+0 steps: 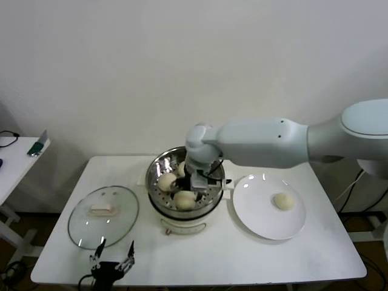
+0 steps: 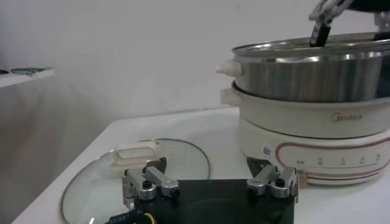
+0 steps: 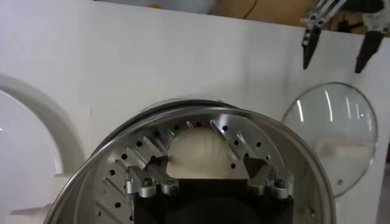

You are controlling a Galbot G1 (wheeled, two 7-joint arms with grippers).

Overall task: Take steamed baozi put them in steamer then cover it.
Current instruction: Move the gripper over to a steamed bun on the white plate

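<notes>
The steamer [image 1: 159, 165] stands mid-table and holds three baozi: one at the left [image 1: 166, 181], one at the front [image 1: 185, 199], and one at the back [image 1: 181, 167] partly hidden by the arm. A fourth baozi [image 1: 283, 201] lies on the white plate [image 1: 260, 218]. My right gripper [image 1: 199, 182] is down inside the steamer. In the right wrist view it [image 3: 204, 167] is open, with a baozi [image 3: 198, 149] resting on the perforated tray [image 3: 256, 137] between the fingers. The cover [image 1: 103, 215] lies flat on the table to the left. My left gripper [image 1: 112, 262] is open and empty near the front edge.
The left wrist view shows the steamer's side [image 2: 311, 73] on its white base [image 2: 304, 152], with the cover [image 2: 122, 176] just ahead of the left gripper [image 2: 207, 176]. A side table [image 1: 18, 151] stands at the far left.
</notes>
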